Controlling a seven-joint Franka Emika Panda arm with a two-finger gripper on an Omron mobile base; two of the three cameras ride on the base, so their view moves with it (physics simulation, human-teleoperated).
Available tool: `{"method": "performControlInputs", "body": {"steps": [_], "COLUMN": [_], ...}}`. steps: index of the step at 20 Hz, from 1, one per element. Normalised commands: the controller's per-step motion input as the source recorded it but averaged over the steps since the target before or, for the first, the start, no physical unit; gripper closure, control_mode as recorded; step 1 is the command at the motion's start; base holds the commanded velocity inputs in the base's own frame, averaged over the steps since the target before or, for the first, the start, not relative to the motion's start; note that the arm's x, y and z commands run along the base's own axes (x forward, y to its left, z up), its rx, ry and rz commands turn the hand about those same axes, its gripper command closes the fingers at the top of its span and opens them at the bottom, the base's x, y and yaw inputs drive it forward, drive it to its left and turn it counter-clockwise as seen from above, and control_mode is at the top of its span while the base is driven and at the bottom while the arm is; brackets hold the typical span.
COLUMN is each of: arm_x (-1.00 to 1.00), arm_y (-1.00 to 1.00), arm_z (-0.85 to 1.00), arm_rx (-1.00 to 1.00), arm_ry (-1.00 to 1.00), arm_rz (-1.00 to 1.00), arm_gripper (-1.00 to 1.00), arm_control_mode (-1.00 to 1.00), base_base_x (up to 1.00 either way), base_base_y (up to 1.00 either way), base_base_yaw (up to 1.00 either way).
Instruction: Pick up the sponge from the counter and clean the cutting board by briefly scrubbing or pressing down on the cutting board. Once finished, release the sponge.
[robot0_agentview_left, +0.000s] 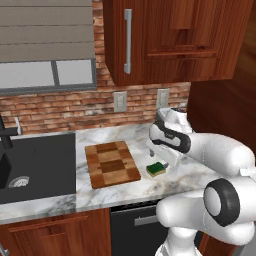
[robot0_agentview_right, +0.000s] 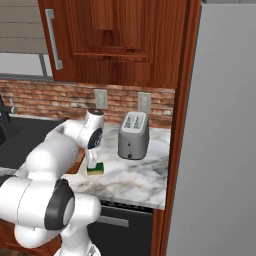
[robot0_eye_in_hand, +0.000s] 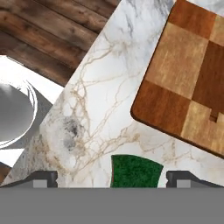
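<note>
The sponge (robot0_agentview_left: 156, 169), a small block with a dark green top over yellow, lies on the white marble counter (robot0_agentview_left: 185, 175) just right of the checkered wooden cutting board (robot0_agentview_left: 111, 163). My gripper (robot0_agentview_left: 163, 159) hangs directly over the sponge, pointing down. In the hand view the gripper (robot0_eye_in_hand: 116, 178) is open: its fingertips (robot0_eye_in_hand: 46, 177) stand wide apart, and the sponge (robot0_eye_in_hand: 135, 171) sits between them with marble showing on both sides. A corner of the cutting board (robot0_eye_in_hand: 188, 83) fills the upper right there. From the right base view the sponge (robot0_agentview_right: 95, 168) peeks out below the hand (robot0_agentview_right: 93, 159).
A black sink basin (robot0_agentview_left: 35, 165) lies left of the board. A silver toaster (robot0_agentview_right: 133, 135) stands at the back right of the counter, against the brick wall. Wooden wall cabinets (robot0_agentview_left: 170, 40) hang overhead, and a tall panel (robot0_agentview_right: 180, 125) closes the counter's right end.
</note>
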Motion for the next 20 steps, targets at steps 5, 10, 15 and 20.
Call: {"method": "performControlInputs", "body": {"steps": [5,10,15,20], "arm_x": [-0.46,-0.43,-0.49,-0.61], "arm_y": [0.34,0.53,0.36,0.02], "arm_z": [0.47,0.46,0.42,0.45], "arm_rx": [0.01,0.0,0.0,0.0], "arm_ry": [0.0,0.0,0.0,-0.06], "arm_rz": [-0.02,-0.05,-0.03,0.0], "arm_gripper": [-1.0,-1.0,-1.0,-1.0], "arm_control_mode": [-1.0,-1.0,-1.0,-1.0], "base_base_x": [0.0,0.0,0.0,0.0], "base_base_y": [0.0,0.0,0.0,0.0], "base_base_yaw": [0.0,0.0,0.0,0.0]}}
